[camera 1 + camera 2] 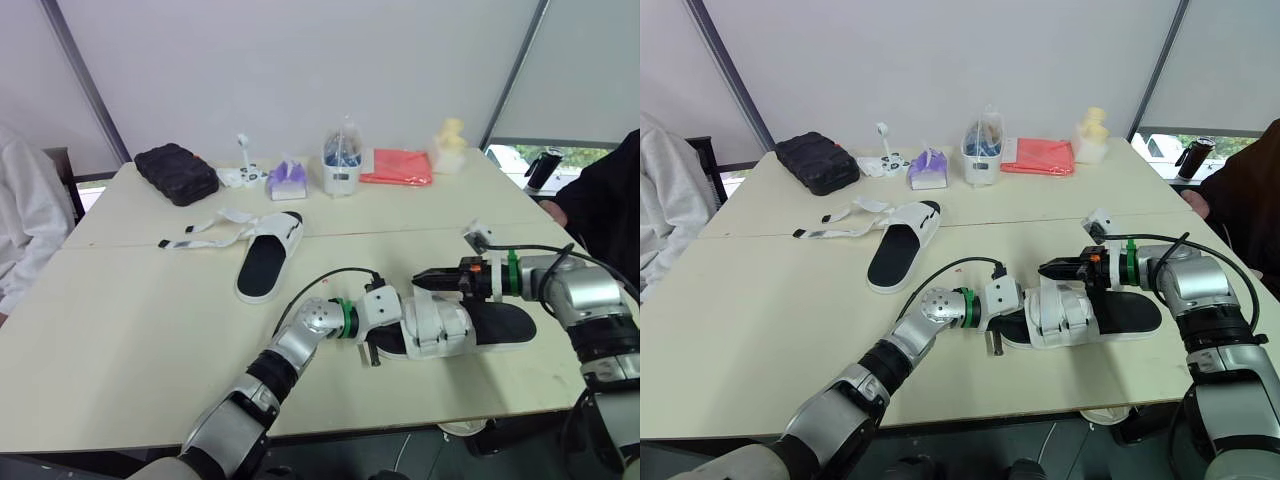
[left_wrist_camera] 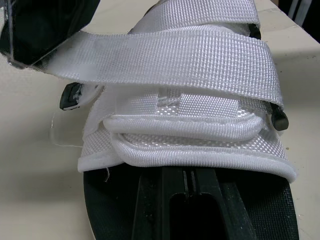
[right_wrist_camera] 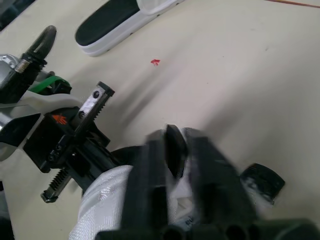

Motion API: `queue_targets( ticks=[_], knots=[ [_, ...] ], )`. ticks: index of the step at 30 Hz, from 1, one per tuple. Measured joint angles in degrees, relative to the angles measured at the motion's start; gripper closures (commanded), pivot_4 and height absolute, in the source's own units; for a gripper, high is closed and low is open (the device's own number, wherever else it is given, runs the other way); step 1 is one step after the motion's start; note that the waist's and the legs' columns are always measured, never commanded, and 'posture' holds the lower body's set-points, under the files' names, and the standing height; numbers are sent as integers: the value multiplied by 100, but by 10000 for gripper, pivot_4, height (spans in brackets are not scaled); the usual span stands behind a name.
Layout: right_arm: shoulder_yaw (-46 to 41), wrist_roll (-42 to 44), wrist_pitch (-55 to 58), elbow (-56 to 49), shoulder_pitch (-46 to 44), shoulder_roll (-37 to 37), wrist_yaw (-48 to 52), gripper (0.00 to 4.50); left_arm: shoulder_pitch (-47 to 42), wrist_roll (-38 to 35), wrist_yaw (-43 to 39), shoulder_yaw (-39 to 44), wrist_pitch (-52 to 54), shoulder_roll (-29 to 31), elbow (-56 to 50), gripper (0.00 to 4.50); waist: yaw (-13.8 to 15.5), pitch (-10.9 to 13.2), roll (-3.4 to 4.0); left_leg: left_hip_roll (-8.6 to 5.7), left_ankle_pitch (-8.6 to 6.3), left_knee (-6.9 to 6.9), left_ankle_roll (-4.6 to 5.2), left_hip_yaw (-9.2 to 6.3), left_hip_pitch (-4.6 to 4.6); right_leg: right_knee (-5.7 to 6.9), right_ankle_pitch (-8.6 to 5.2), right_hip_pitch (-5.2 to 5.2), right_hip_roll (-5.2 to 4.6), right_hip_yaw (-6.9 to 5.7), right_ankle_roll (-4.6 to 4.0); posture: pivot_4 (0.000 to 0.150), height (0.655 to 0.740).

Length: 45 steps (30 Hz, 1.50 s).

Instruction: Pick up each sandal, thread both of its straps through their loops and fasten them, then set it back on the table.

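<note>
Two sandals, one black case, one red cloth, one tissue pack

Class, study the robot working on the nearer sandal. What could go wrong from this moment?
1. The right gripper sits at the top strap, which lies slanted across the nearer sandal; it may fasten crooked or slip loose.
2. That sandal lies close to the table's front edge; a pull from the left gripper could drag it off.
</note>
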Motion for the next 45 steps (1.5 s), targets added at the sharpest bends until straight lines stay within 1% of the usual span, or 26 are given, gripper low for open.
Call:
queue_targets(
  ticks=[6,8,15,20,21,23,27,28,29,33,36,38,40,42,45],
  knots=[
    [-84,-14,136,5,-119,95,106,44535,1,-2,-3,0,46,5,-22,45000,-5,0,1,0,0,0,0,0,0,0,0,-1,0,0,0,1500,7400],
    [-26,-144,61,70,-228,143,152,44535,0,-3,-3,1,48,6,-18,45000,-7,0,1,0,0,0,0,0,0,0,0,0,0,0,0,1500,7400],
    [839,-1308,-1101,1054,-659,434,295,44535,-17,-4,11,4,55,28,9,45000,-64,-2,1,-1,3,2,-5,1,7,3,0,7,0,0,0,1500,7400],
    [994,-1640,-1643,1371,-832,519,459,44535,-30,-3,72,3,69,35,48,45000,-122,-5,-4,-4,4,8,-7,-6,20,3,1,29,0,-2,0,1500,7400],
    [1005,-1663,-1698,1398,-845,523,478,41625,-29,-3,74,3,69,34,49,45000,-122,-5,-4,-4,4,8,-7,-7,20,3,1,29,0,-2,0,1500,7400],
    [1011,-1810,-1819,1509,-874,526,435,34293,-33,-3,79,1,68,28,49,45000,-117,-5,-4,-6,5,8,-8,-8,20,5,1,28,0,-2,0,1500,7400],
    [823,-1911,-1870,1629,-872,496,332,14303,-35,-5,42,2,63,34,47,45000,-114,-6,1,-8,5,1,-8,-11,15,5,1,20,-2,-1,-1,1500,7400],
    [660,-1843,-1755,1611,-867,476,290,8544,-36,-8,42,3,60,29,43,45000,-109,-5,4,-8,5,1,-9,-12,8,5,1,15,-2,-2,-1,1500,7400],
    [521,-1773,-1606,1554,-859,414,267,4069,-36,-15,45,5,53,28,40,45000,-107,-4,5,-9,5,3,-9,-13,1,5,1,7,-3,-1,-1,1500,7400],
    [-169,-1347,-910,991,-674,-87,282,4069,14,-107,56,70,58,29,-22,45000,-105,-1,10,-11,5,1,-8,-13,-5,2,1,3,-5,-1,-1,1500,7400],
    [-645,-990,-252,350,-160,-587,378,4069,191,-360,39,238,270,59,-251,45000,-118,2,11,-8,4,-6,-8,-13,-5,1,1,-2,-4,-2,-1,1500,7400],
    [-1078,-537,431,-95,449,-887,513,4069,328,-561,-114,316,652,269,-765,45000,-130,24,28,-5,4,-8,-8,-10,-14,2,1,-12,-4,0,-1,1500,7400],
    [-1380,-263,892,-304,927,-1088,564,4069,399,-683,-273,420,965,583,-1291,45000,-158,38,54,-2,5,-8,-8,0,-14,7,1,-20,-2,8,-1,1500,7400],
    [-1535,-132,1132,-449,1216,-1146,556,4069,426,-792,-370,519,1266,789,-1732,45000,-168,38,70,-1,5,-7,-8,7,-12,7,1,-19,-2,13,-1,1500,7400],
    [-1592,57,1304,-559,1526,-1154,575,4069,685,-1092,-612,512,1835,1012,-2713,45000,-135,41,67,-1,5,-6,-8,7,-12,5,1,-16,-2,13,-1,1500,7400]
  ],
)
